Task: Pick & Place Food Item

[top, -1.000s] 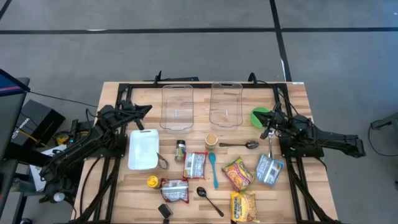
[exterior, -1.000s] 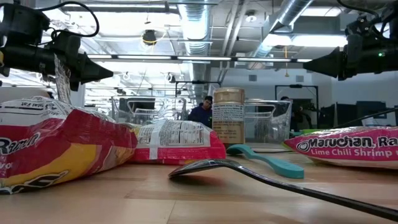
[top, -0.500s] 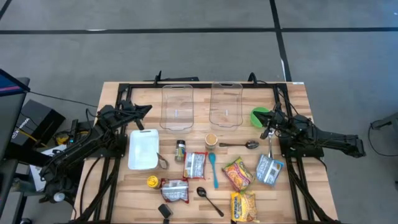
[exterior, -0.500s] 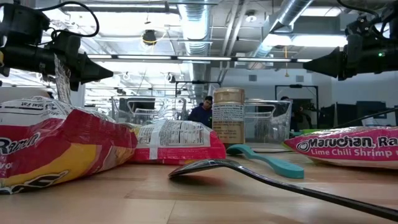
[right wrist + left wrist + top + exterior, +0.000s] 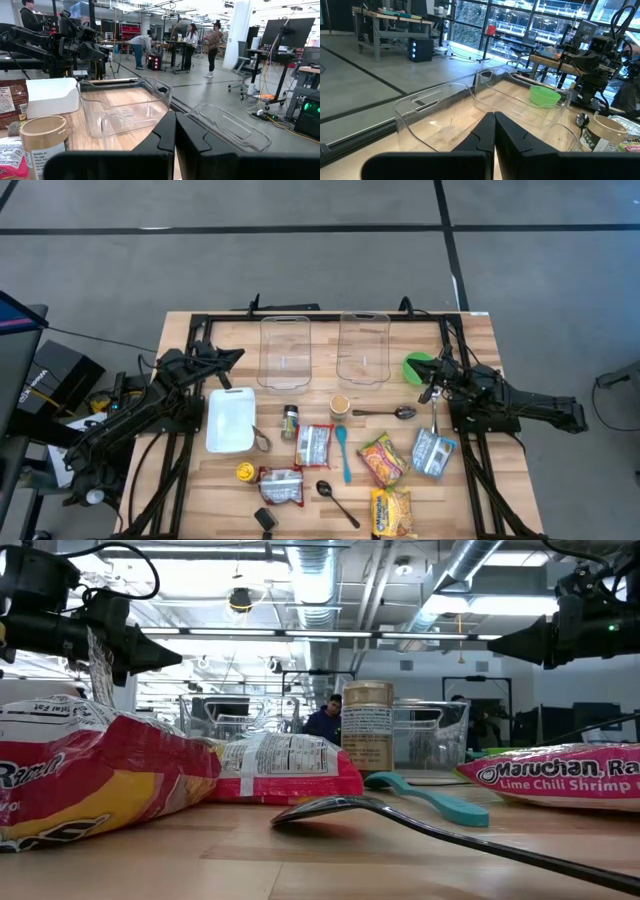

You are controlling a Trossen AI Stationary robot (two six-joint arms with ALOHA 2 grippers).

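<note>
On the slatted wooden worktop (image 5: 200, 490), two clear, rounded-corner plastic bins stand side by side near the far edge: the left bin (image 5: 285, 352) and the right bin (image 5: 363, 346), both see-through with moulded handle lips. A small green bowl (image 5: 418, 367) sits just beside the right bin, toward the right edge. A white rectangular tray (image 5: 231, 419), smooth and matte, lies toward the left edge.

The food items are scattered across the middle and near part of the worktop. A spice jar (image 5: 289, 420) with a black lid lies on its side near a round tan-lidded container (image 5: 340, 406). Glossy, crinkled packets lie flat: a red-and-white packet (image 5: 314, 445), another red-and-white packet (image 5: 281, 485) nearer the front edge, a pink ramen packet (image 5: 382, 458), a yellow ramen packet (image 5: 391, 511) at the front edge, and a blue-white pouch (image 5: 433, 453) toward the right. A teal spoon (image 5: 342, 452) lies between the packets, a metal spoon (image 5: 383, 413) beside the tan-lidded container, and a black spoon (image 5: 335, 500) near the front. A small yellow round object (image 5: 244, 471) rests below the tray.

The left gripper (image 5: 236, 355) hangs over the worktop's left side just beside the left bin, its jaws pressed together and holding nothing. The right gripper (image 5: 428, 388) hangs beside the green bowl, jaws likewise closed and empty.

People stand in the room beyond the table.
</note>
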